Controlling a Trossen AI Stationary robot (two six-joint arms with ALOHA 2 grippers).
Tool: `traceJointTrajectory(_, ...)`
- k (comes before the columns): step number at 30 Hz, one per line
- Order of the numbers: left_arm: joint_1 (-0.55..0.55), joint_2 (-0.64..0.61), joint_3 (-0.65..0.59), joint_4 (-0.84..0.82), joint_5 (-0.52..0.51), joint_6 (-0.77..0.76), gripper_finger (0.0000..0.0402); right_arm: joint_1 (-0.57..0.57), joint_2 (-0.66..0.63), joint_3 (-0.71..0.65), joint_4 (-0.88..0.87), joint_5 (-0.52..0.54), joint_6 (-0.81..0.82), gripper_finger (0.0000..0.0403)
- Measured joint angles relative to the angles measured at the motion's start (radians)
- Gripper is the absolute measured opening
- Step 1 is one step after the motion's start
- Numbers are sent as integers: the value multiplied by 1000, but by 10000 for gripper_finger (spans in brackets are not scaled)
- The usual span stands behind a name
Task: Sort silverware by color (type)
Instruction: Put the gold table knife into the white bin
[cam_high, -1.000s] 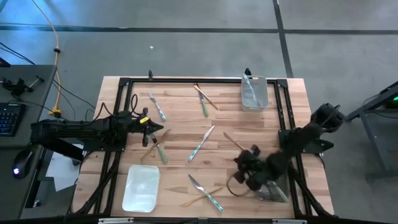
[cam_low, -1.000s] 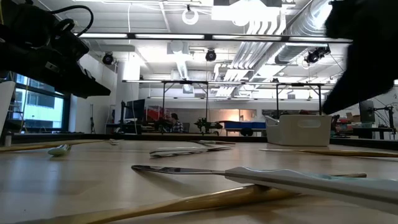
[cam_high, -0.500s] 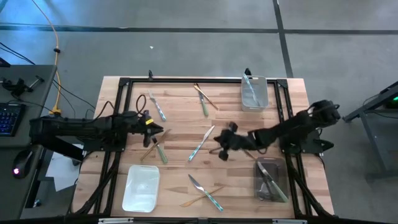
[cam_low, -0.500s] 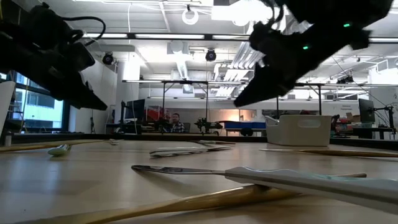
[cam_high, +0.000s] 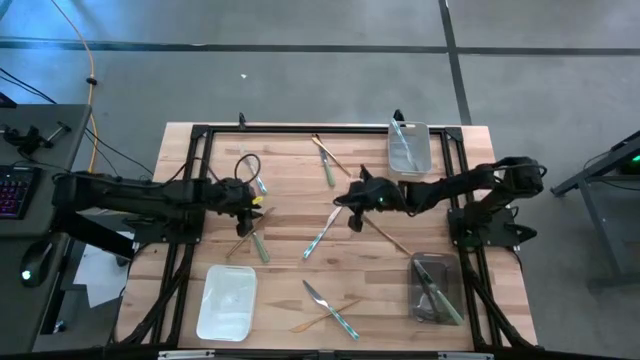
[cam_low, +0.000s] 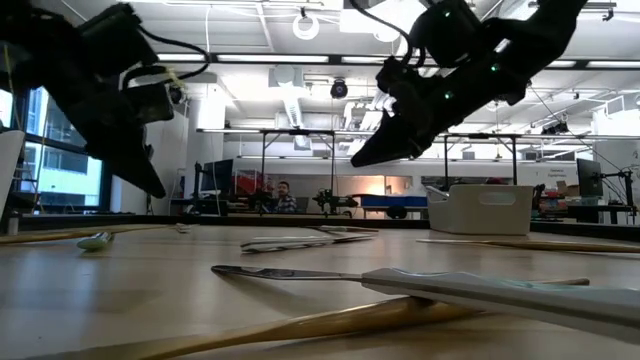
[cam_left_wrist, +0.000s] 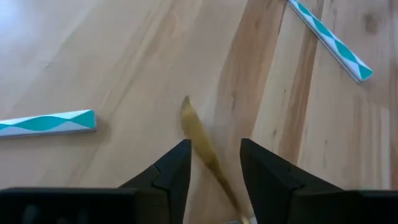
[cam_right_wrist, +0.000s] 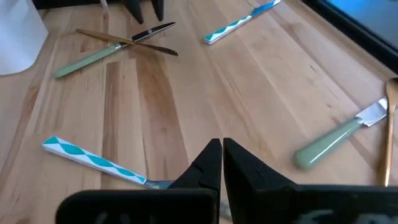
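Silverware lies scattered on the wooden table (cam_high: 290, 270). My left gripper (cam_high: 252, 208) is open, fingers pointing down on either side of a gold piece (cam_left_wrist: 202, 144), just above it; this piece crosses a green-handled knife (cam_high: 259, 245). My right gripper (cam_high: 350, 210) is shut and empty, in the air over the table's middle (cam_low: 362, 158), above the far end of a blue-handled knife (cam_high: 324, 230); that knife's patterned handle (cam_right_wrist: 93, 158) lies flat on the wood. A green-handled knife (cam_right_wrist: 339, 142) and a blue-handled knife (cam_high: 253, 172) also lie flat on the wood.
A clear tray (cam_high: 408, 150) with blue-handled pieces stands at the far right. A dark tray (cam_high: 436, 290) with green-handled pieces stands at the near right, a white tray (cam_high: 228, 302) at the near left. A blue knife crossed over a gold piece (cam_high: 328, 312) lies at the near middle.
My right gripper has swung from over the near-right tray toward the table's middle and far side, staying up in the air. My left gripper has tipped its fingers downward and come lower over the gold piece.
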Motion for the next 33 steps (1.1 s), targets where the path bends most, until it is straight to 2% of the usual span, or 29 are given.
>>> traceJointTrajectory(8,-10,234,189,-255,45,-102,131,-110,-1,0,20,-106,-76,0)
traceJointTrajectory(14,-10,392,260,-260,41,-78,131,-177,-2,0,52,-199,-96,0)
traceJointTrajectory(19,-8,499,275,-261,32,-89,131,-177,-2,0,52,-200,-100,0)
traceJointTrajectory(24,-10,547,281,-269,7,-98,129,-176,-2,0,57,-201,-109,0)
traceJointTrajectory(28,-10,545,279,-272,0,-69,105,-176,-3,0,80,-201,-122,0)
traceJointTrajectory(33,-8,544,277,-276,-8,-36,39,-176,-3,0,97,-201,-122,0)
